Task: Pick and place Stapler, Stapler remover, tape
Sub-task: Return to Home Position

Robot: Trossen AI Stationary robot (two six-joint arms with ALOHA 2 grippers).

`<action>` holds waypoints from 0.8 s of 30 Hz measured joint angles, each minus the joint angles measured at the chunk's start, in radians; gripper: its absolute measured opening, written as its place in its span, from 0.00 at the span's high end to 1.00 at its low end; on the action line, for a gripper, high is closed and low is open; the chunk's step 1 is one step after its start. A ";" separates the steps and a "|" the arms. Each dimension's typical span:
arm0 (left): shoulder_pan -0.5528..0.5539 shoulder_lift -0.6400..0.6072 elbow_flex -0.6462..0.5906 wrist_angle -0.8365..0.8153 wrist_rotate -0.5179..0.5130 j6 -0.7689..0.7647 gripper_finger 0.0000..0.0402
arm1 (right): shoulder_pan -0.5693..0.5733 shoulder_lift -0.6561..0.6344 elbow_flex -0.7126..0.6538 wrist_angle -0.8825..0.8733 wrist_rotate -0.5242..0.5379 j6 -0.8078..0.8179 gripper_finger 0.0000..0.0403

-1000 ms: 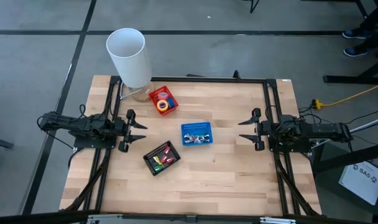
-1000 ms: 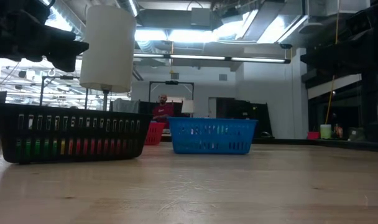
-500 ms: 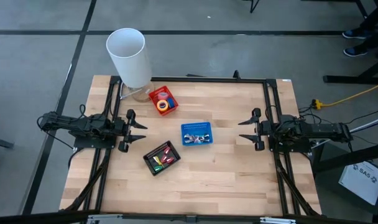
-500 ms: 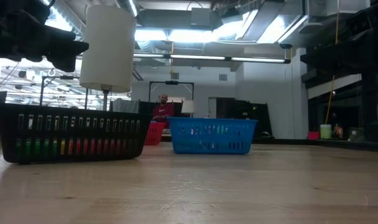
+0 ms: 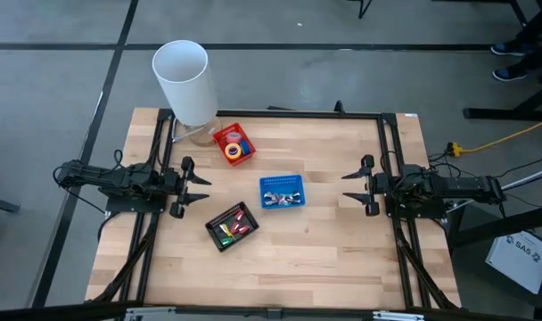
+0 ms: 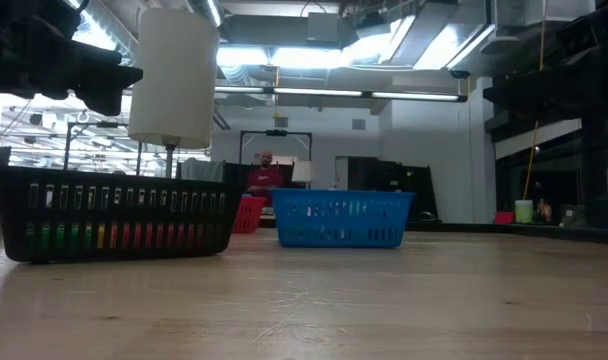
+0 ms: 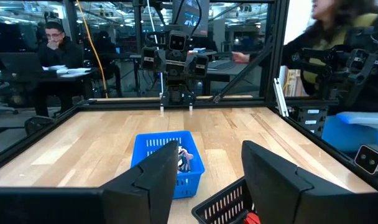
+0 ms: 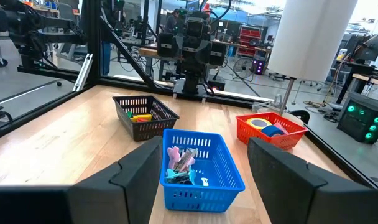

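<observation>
Three small baskets stand on the wooden table. The red basket (image 5: pixel 234 144) at the far left holds the tape: a yellow roll (image 8: pixel 258 124) and a blue roll (image 8: pixel 275 130). The blue basket (image 5: pixel 282 192) in the middle holds pink and grey claw-like pieces (image 8: pixel 179 160), apparently stapler removers. The black basket (image 5: pixel 231 226) nearer the front holds small red, yellow and green staplers (image 5: pixel 228 228). My left gripper (image 5: pixel 202 191) stands open at the table's left, pointing level toward the baskets. My right gripper (image 5: pixel 346 187) stands open at the table's right, facing it.
A tall white cylinder (image 5: pixel 184 80) on a stand rises at the table's far left corner beside the red basket. Black frame rails (image 5: pixel 280 114) run along the far, left and right edges. Bare wood lies near the front edge (image 5: pixel 280 267). People show in the room beyond.
</observation>
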 joint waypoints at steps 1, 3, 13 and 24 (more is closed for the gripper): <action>0.000 0.000 0.000 0.000 0.000 0.000 0.57 | 0.000 0.000 0.000 0.000 0.000 0.000 0.41; 0.000 0.000 0.000 0.000 0.000 0.000 0.57 | 0.000 0.000 0.000 0.000 0.000 0.000 0.41; 0.000 0.000 0.000 0.000 0.000 0.000 0.56 | 0.000 0.000 0.000 0.000 0.000 0.000 0.41; 0.000 0.000 0.000 0.000 0.000 0.000 0.56 | 0.000 0.000 0.000 0.000 0.000 0.000 0.41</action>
